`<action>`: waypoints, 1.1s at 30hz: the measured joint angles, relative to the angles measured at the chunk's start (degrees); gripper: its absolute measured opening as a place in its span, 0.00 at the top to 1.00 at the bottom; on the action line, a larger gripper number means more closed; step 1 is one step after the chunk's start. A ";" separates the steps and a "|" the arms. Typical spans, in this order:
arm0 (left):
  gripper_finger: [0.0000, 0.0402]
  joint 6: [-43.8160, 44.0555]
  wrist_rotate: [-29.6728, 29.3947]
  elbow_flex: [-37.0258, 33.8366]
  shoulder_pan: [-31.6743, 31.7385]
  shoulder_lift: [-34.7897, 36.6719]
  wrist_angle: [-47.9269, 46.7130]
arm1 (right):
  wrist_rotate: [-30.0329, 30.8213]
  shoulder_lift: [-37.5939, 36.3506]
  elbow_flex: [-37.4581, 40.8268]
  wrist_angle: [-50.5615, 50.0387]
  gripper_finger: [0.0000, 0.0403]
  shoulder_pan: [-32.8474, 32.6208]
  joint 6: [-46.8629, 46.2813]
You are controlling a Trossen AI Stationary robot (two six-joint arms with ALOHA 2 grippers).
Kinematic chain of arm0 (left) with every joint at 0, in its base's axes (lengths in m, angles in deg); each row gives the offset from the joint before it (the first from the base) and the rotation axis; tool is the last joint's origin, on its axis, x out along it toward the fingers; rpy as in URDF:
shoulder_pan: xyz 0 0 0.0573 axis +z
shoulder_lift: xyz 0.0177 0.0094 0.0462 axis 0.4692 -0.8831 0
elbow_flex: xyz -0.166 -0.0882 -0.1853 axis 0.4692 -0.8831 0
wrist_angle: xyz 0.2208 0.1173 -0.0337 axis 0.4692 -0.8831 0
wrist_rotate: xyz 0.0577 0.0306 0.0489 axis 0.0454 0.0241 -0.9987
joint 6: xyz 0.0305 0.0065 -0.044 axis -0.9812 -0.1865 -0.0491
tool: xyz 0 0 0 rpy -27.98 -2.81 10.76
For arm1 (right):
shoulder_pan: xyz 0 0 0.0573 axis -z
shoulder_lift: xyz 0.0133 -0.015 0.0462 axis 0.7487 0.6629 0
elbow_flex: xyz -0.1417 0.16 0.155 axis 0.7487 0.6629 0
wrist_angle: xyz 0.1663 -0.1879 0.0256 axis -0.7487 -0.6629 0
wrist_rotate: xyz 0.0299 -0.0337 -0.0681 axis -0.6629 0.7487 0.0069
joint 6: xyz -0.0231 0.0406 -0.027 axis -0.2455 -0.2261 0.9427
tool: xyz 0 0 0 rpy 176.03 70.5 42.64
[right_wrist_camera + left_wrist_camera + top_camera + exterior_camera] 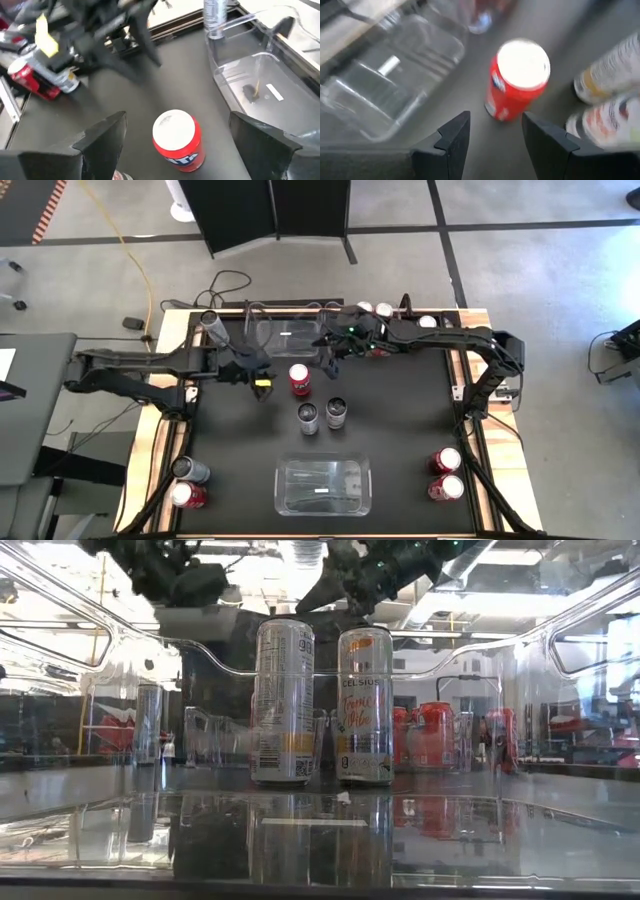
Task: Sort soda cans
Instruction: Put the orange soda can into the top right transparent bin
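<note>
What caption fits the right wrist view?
Open right gripper hovers above an upright red can, clear bin beside it.

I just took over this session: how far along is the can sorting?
Nothing looks sorted yet: the near bin and the far bin hold no cans. In hand: both grippers, left gripper and right gripper, close on the upright red can, neither gripping it. Left: that can, two silver cans at mid-table, and the cans at the table's corners and far edge.
</note>
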 joint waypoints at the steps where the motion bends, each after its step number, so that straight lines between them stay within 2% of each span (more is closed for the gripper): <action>1: 0.57 0.30 0.70 -0.71 -0.03 -0.31 0.56 | 0.00 0.00 0.00 0.00 0.10 0.21 -0.92; 5: 0.57 0.54 0.84 -1.63 0.00 -1.11 0.44 | 0.12 0.71 0.00 0.39 0.10 0.80 -1.31; 8: 0.57 -2.89 0.79 -1.73 0.02 -1.11 1.61 | -0.70 2.48 0.00 0.64 0.10 1.50 -1.35; 11: 0.57 -7.61 0.77 -4.45 0.06 -1.11 8.07 | -4.18 3.81 0.11 0.48 0.09 1.79 -2.36; 13: 0.57 -8.44 0.78 -6.51 0.07 -1.19 11.28 | -4.39 4.55 -0.11 1.53 0.09 1.56 -1.84; 21: 0.57 -9.60 0.77 -10.72 0.15 -1.16 18.85 | -4.70 8.33 -0.04 1.96 0.04 -0.94 7.54; 26: 0.57 -11.27 1.80 -13.39 0.15 -1.15 24.59 | -4.70 10.40 0.08 0.95 0.01 -1.67 8.79; 33: 0.57 -11.31 2.25 -13.78 0.54 -1.15 26.11 | -1.32 12.21 -0.08 3.47 0.01 -1.58 13.51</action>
